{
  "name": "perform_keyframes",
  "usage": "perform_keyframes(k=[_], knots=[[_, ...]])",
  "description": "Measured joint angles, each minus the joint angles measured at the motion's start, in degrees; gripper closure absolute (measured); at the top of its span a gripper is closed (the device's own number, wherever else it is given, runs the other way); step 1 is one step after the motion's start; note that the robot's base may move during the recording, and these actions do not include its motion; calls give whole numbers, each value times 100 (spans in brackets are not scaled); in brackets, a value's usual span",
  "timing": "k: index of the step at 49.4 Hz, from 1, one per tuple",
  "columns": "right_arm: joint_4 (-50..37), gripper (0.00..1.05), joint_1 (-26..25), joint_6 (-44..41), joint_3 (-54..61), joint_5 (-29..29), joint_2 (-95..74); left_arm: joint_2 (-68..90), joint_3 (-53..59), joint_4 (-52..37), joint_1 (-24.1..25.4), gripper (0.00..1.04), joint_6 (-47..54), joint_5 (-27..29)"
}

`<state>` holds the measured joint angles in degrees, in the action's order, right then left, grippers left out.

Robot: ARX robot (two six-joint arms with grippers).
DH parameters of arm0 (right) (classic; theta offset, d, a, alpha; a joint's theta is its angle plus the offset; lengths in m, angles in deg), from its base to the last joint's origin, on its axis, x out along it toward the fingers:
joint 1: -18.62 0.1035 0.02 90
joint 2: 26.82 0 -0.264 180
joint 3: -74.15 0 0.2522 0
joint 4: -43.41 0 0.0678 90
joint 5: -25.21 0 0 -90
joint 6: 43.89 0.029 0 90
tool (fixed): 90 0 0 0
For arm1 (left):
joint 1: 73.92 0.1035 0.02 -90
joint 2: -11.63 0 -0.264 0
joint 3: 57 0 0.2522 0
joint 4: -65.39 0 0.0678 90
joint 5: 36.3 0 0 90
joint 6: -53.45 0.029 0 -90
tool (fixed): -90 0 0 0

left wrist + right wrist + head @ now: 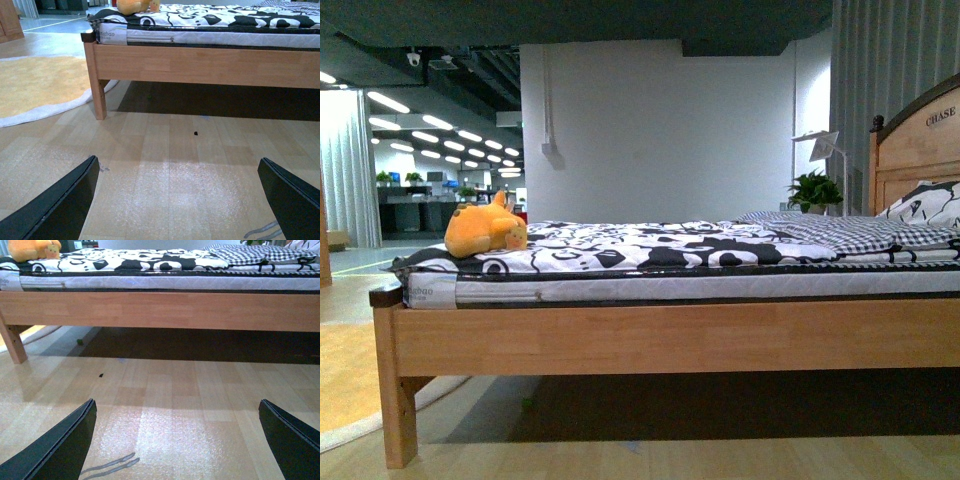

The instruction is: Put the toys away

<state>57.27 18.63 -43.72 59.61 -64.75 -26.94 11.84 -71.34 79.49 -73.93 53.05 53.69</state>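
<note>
The wooden floor (165,165) is pale and fills most of both wrist views. On it stands a large bed (670,340) with a light wood frame; its headboard (920,150) is at the right in the front view. The mattress (720,288) carries a black-and-white patterned sheet (650,248). A folded checked blanket (860,235) lies on the sheet toward the headboard, beside a patterned pillow (930,205). A yellow rug (40,85) with a pale border lies on the floor near the bed leg at the foot end. A green plant (815,190) stands behind the bed.

The plush toy (485,232), orange-yellow, lies on the sheet at the foot-end corner of the bed, close to the mattress edge; nothing holds it.

The left fingers (60,210) are wide apart and hold nothing, low over the bare floor, well apart from the bed; the right fingers (60,450) are also wide apart and empty, over the floor in front of the bed's long side. A small dark speck (195,133) lies on the floor.
</note>
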Motion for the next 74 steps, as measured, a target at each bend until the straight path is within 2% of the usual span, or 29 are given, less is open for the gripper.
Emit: perform_keyframes(k=[74], knots=[[0,6,0,-2,0,0,0,0,0,-2,0,6,0,0]])
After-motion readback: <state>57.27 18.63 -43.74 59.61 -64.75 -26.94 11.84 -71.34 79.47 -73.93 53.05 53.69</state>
